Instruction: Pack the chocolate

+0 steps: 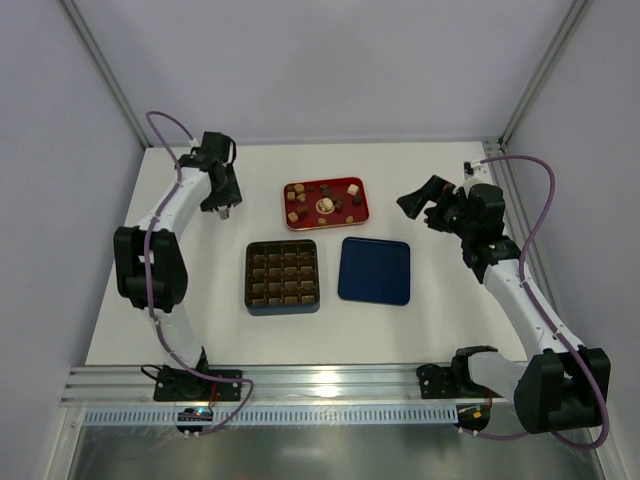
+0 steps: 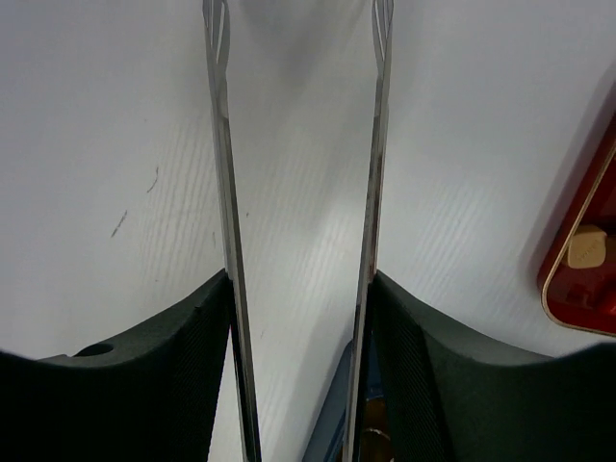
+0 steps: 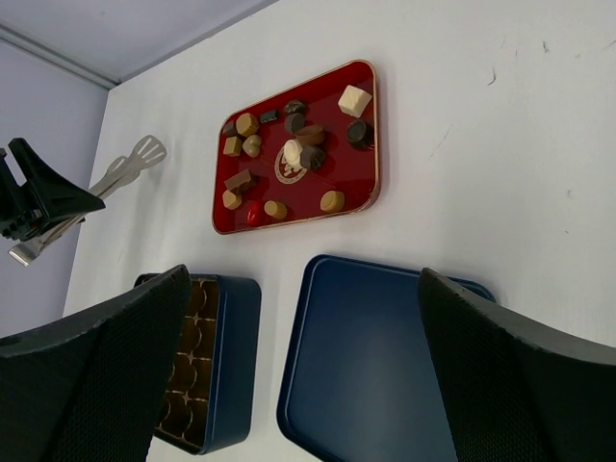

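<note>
Here we go: the chocolates (image 1: 325,203) all sit on the red tray (image 3: 342,168) at the far middle of the table, none packed yet. The gridded box (image 1: 282,307) lies at the tray's seven o'clock with every cell bare, and the blue lid (image 1: 375,270) is just beside it at five o'clock.

The left gripper (image 1: 220,195) hovers at the tray's nine o'clock, clamped on a pair of metal tongs (image 2: 223,192) whose blades stand apart. The right gripper (image 3: 303,279) hangs out at three o'clock, fingers spread wide and grasping nothing.

By my read the first pick is still to come. The tongs should swing toward three o'clock and drop over one piece at the tray's near-left edge, where neighbours are fewer. A gentle squeeze matters, since these pieces look likely to squirt out. Then comes the carry to a corner cell.
</note>
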Robot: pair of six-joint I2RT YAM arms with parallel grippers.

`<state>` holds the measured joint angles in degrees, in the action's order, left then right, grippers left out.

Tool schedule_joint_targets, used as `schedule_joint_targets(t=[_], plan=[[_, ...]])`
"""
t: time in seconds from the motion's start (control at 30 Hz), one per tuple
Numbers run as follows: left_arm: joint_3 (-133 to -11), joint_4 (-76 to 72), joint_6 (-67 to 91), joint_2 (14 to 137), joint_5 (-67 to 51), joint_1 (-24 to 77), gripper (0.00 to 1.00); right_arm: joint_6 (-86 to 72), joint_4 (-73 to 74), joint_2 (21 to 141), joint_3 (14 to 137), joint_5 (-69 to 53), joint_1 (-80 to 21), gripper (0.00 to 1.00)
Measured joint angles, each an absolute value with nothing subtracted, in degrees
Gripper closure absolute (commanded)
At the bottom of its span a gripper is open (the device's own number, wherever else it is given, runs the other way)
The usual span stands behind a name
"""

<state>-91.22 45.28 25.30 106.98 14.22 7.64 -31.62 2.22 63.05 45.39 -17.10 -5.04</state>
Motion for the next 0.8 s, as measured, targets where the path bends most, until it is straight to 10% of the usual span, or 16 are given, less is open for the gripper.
schedule_joint_targets(t=[0.8], plan=[[-102.8, 56.5, 25.2, 101.5, 10.2, 23.6, 0.47, -31.6, 2.3, 63.0, 45.4, -17.1, -5.7, 0.00]])
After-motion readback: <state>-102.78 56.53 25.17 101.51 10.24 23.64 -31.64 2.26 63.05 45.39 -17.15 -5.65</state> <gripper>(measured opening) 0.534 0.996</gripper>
